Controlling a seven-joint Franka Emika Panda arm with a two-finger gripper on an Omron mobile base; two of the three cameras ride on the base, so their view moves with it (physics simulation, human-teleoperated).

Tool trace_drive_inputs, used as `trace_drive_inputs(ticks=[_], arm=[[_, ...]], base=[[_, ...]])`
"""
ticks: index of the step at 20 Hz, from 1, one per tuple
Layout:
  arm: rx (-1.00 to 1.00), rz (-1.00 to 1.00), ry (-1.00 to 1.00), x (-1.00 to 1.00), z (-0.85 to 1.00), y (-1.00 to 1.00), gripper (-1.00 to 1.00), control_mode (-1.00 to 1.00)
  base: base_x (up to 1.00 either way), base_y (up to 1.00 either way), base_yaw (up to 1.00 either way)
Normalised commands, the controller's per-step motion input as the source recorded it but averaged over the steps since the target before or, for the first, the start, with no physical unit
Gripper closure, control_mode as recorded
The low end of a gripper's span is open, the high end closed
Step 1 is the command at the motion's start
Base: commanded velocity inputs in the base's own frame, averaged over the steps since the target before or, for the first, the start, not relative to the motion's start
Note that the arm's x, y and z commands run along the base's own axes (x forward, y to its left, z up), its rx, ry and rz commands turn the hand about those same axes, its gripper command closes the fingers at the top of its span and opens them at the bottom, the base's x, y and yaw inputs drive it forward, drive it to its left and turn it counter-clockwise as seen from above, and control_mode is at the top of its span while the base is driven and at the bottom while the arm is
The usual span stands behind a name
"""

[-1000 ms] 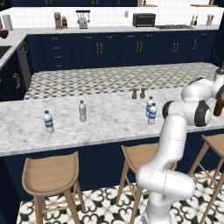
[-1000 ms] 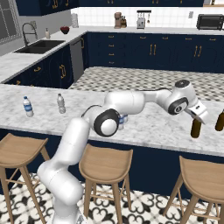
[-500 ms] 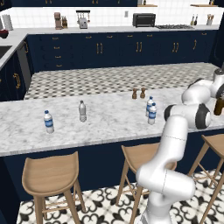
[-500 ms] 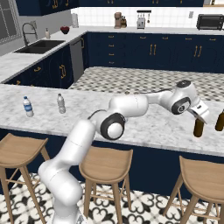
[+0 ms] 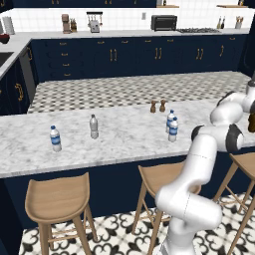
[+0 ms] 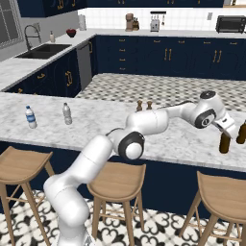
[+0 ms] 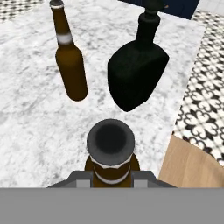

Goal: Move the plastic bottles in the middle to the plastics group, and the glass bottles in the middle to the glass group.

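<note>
Gripping the glass bottle (image 7: 110, 151) at its neck, end effector (image 7: 111, 177) closed | rigid, smooth, breakable | kept upright beside the brown bottle (image 7: 68, 57) on the worktop (image 7: 35, 113)

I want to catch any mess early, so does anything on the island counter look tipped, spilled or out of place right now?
Nothing stands out. The brown bottle in the gripper is upright beside the other brown bottle; the two water bottles still wait mid-counter.

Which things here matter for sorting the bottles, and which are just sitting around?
Job:
claw shut on brown bottle
second brown bottle
two labelled water bottles mid-counter
plastics group

Lying about:
black flask
two small shakers
stools
</note>
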Motion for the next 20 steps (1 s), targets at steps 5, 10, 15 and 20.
trace_drive_inputs(ticks=[5, 10, 15, 20], arm=[[0.02, -0.02, 0.01, 0.0, -0.23, 0.0, 1.0, -1.0], [0.01, 0.0, 0.0, 0.0, -0.06, 0.0, 1.0, -1.0], [0.0, 0.0, 0.0, 0.0, -0.26, 0.0, 1.0, -1.0], [0.0, 0.0, 0.0, 0.0, -0.33, 0.0, 1.0, -1.0]], base=[[0.0, 0.0, 0.0], [0.0, 0.0, 0.0], [0.0, 0.0, 0.0], [0.0, 0.0, 0.0]])
